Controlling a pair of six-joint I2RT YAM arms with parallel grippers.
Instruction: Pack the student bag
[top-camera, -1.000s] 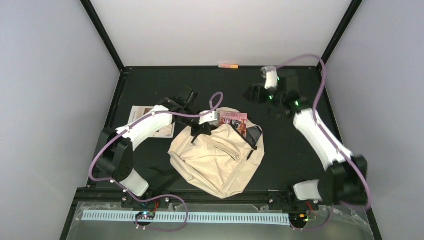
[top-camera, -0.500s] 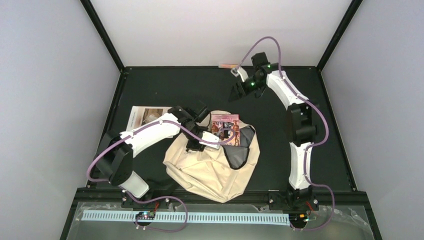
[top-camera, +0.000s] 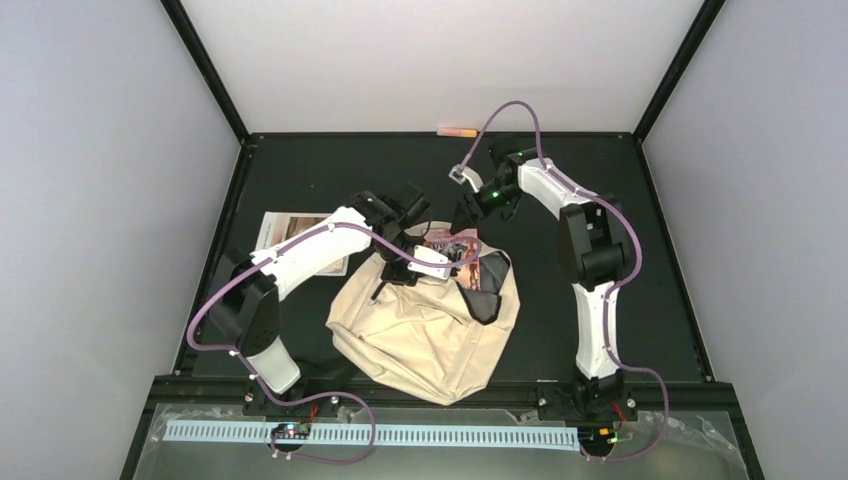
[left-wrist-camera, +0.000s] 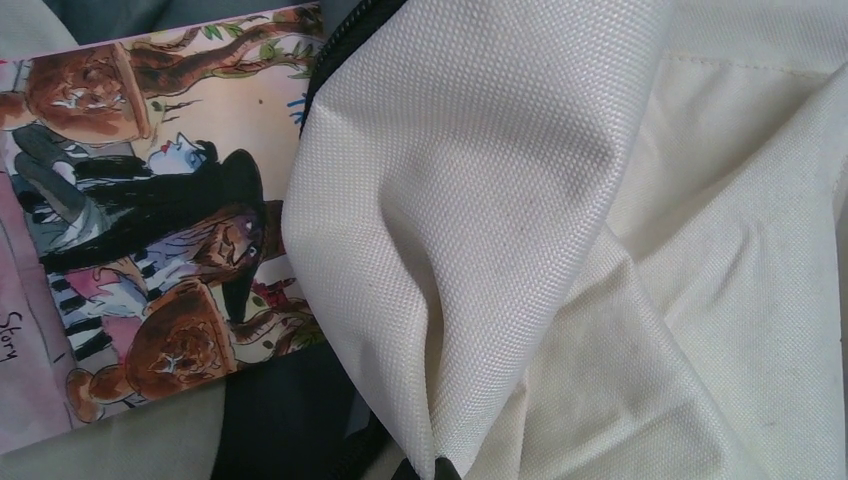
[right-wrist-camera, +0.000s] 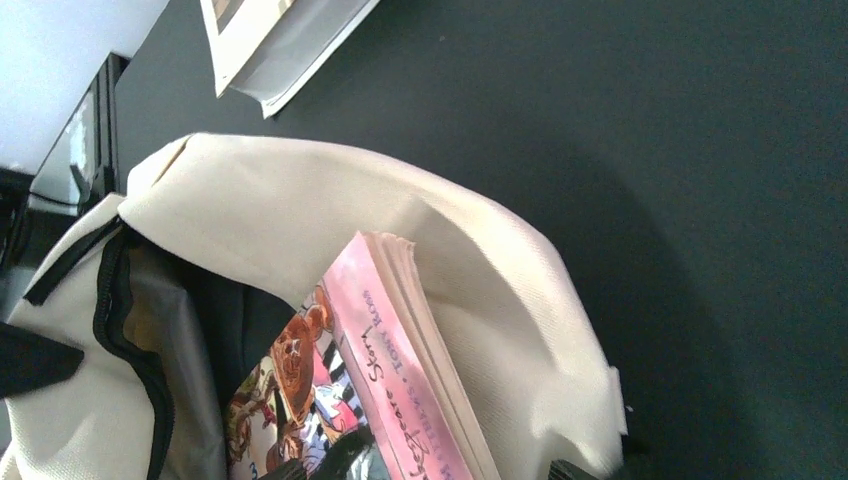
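We see the student bag (top-camera: 430, 335) slumped on the dark surface (top-camera: 320, 170) by the middle of its near edge. Our left gripper (left-wrist-camera: 438, 468) is pressed together on a fold of cream fabric at the bag's opening. Our right gripper (top-camera: 463, 225) straddles the pink-spined book (right-wrist-camera: 400, 380) standing in that opening; whether it squeezes the book we cannot tell.

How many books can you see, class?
2. A pink book sticks out of the bag's opening; a second book lies flat on the table left of the bag, partly under the left arm. More may be hidden inside the bag.
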